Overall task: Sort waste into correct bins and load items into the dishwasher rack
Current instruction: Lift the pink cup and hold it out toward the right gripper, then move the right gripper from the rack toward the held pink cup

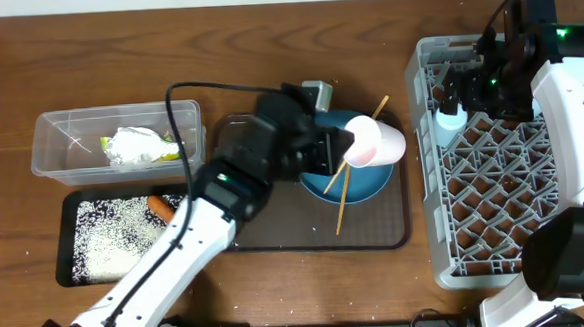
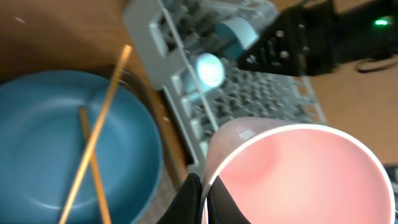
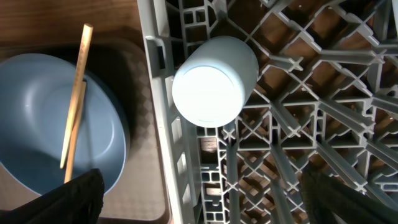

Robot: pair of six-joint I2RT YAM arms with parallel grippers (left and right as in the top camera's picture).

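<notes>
Overhead: the white-pink cup hangs tipped above the blue plate, near the rack but not yet over it. The left fingers meet it on its left side. It looks light, stiff and smooth-walled, so it may swing or slip. If ceramic, it would chip against the pegs.

Left wrist: the fingers are clenched on the cup's rim at its lower left, seemingly one inside the pink wall and one outside. A deeper bite on the wall seems safer than this edge pinch. The chopsticks lie crossed on the plate below.

Right wrist: the right fingers are spread wide, grasping nothing. The light blue cup sits mouth-down in the rack's corner ahead of them, apart from both.
</notes>
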